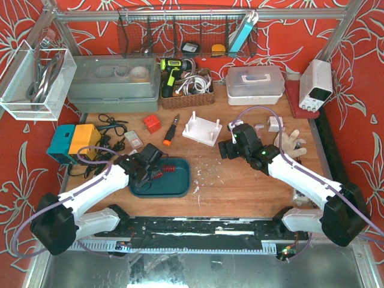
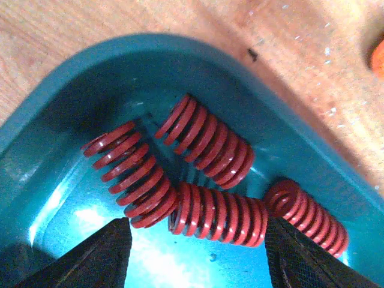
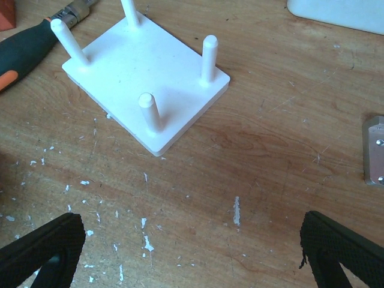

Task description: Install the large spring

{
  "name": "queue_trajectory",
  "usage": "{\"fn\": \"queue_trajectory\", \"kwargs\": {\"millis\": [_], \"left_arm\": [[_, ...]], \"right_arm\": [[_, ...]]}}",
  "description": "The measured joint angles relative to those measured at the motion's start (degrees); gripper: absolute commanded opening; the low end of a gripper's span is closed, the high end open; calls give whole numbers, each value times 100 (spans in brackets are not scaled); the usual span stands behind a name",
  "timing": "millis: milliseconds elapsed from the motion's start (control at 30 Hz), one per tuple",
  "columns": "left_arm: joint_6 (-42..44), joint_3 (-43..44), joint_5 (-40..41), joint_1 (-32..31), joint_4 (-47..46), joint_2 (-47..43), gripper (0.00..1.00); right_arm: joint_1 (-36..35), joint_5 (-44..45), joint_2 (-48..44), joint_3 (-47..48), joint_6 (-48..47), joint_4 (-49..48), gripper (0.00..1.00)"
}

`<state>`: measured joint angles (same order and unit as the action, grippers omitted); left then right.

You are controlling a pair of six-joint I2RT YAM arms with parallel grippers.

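Note:
Several red coil springs lie in a teal tray (image 2: 282, 129), also seen in the top view (image 1: 180, 186). My left gripper (image 2: 198, 255) is open and hangs low over the tray, its fingers either side of one large spring (image 2: 219, 215) lying crosswise, not touching it. In the top view the left gripper (image 1: 147, 170) sits over the tray's left part. A white base plate with four upright pegs (image 3: 147, 75) stands on the wooden table (image 1: 202, 129). My right gripper (image 3: 192, 252) is open and empty, just in front of the plate, to its right in the top view (image 1: 228, 147).
An orange-handled screwdriver (image 1: 170, 132) and a red block (image 1: 152, 123) lie left of the plate. A small metal block (image 3: 375, 150) lies to the right. A glove (image 1: 292, 143), bins, a wire basket and a power supply (image 1: 316, 84) line the back and right.

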<state>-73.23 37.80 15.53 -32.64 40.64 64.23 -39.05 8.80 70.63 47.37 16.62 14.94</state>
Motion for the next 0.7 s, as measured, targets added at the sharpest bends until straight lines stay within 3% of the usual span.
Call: {"fn": "queue_trajectory", "kwargs": {"millis": [167, 467, 700], "left_arm": [[-46, 44, 210, 0, 111, -199, 58], [-175, -151, 413, 0, 96, 195, 43], [-282, -326, 496, 0, -13, 407, 42]], "right_arm": [[0, 31, 33, 0, -44, 2, 98], [0, 39, 35, 0, -68, 0, 98], [0, 39, 35, 0, -76, 0, 98]]}}
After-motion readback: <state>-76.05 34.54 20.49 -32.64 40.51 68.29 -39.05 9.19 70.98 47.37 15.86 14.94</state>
